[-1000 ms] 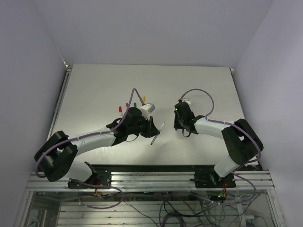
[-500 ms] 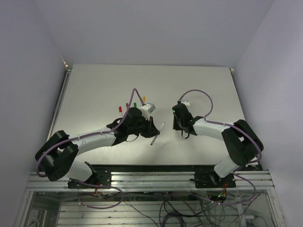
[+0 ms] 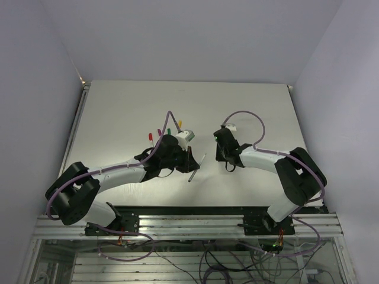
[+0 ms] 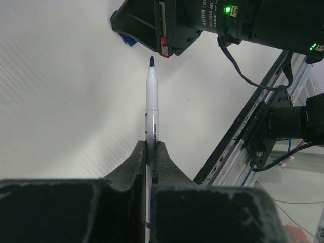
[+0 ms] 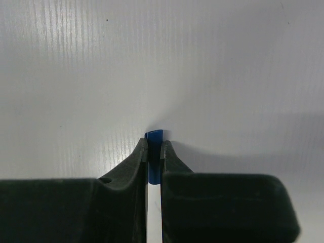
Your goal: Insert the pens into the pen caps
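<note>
L gripper (image 4: 150,148) shut tight on blue-tipped pen (image 4: 152,104), fingers pinching the lower barrel w/ no gap either side. Pen runs straight out past the fingertips, dark blue tip fwd, held over the white table (image 4: 61,101). Tip points toward the R gripper's body, near it but not touching. R gripper (image 5: 153,146) also closed, clamped on blue cap (image 5: 154,152). Cap sits btwn the two fingers, its end poking just past the fingertips, down at the table surface; can't tell if it touches. Overhead view: both grippers near table centre, facing each other, pen angled btwn them w/ a small gap from pen tip to R gripper. Behind L arm, four small coloured bits in a row: red piece (image 3: 151,138), magenta piece (image 3: 159,131), green piece (image 3: 169,130), yellow piece (image 3: 179,123). Too small to tell pens from caps.
</note>
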{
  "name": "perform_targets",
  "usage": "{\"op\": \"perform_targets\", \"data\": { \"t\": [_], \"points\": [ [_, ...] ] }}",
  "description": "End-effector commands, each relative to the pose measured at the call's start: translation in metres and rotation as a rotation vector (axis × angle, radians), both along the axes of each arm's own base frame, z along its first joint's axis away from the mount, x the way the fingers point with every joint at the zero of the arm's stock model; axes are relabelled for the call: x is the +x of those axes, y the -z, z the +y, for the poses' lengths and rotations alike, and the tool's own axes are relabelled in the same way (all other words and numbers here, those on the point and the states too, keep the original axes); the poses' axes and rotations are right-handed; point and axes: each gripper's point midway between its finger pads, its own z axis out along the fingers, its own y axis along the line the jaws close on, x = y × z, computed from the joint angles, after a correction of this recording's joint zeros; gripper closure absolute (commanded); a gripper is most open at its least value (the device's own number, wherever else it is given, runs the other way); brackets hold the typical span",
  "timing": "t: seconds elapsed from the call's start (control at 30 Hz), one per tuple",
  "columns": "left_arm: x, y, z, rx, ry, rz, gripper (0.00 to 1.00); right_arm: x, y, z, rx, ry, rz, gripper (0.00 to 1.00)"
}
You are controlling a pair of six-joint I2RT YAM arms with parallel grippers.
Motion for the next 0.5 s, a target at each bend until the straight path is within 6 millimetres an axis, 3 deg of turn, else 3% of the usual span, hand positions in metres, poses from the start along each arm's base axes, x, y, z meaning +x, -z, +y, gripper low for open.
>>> {"op": "perform_targets", "data": {
  "t": [0.0,0.23,0.47],
  "points": [
    [0.007,-0.017,-0.007,-0.036,-0.002,-0.051,0.93,-0.046,0.035,-0.023,-0.108,-0.036,0.191,1.00],
    [0.009,-0.029,-0.009,-0.074,-0.006,-0.085,0.93,0.001,-0.041,-0.002,-0.014,-0.034,-0.057,1.00],
    [0.013,-0.053,-0.011,-0.150,-0.027,-0.135,0.93,0.022,-0.123,0.008,0.149,-0.014,-0.326,1.00]
  ]
}}
